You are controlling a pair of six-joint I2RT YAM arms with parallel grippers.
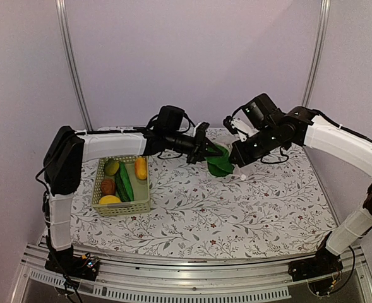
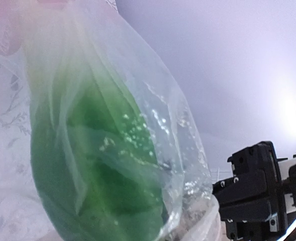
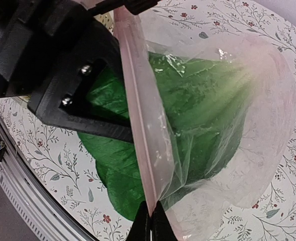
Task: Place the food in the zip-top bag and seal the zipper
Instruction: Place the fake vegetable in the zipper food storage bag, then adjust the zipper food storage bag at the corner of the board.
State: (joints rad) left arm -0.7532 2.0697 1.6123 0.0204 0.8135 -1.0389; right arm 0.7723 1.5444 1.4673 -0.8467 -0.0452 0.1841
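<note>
The clear zip-top bag [image 1: 228, 165] hangs above the table's far middle between my two grippers, with a dark green leafy piece [image 3: 198, 105] inside. Part of the leaf [image 3: 112, 170] shows bare to the left of the zipper. The zipper [image 3: 137, 115] is a pale pink strip running top to bottom. My right gripper [image 3: 151, 221] is shut on its lower end. My left gripper [image 1: 206, 150] is shut on the leaf, putting it into the bag. Its fingers are hidden in the left wrist view, which the bag [image 2: 153, 115] and leaf [image 2: 97, 165] fill.
A pale green slotted basket [image 1: 124, 208] stands at the left. It holds a cucumber [image 1: 124, 182], a lemon [image 1: 109, 199], an orange piece [image 1: 140, 168], a reddish-brown piece [image 1: 107, 186] and a yellow-green fruit [image 1: 112, 166]. The floral cloth [image 1: 236, 214] covers the table.
</note>
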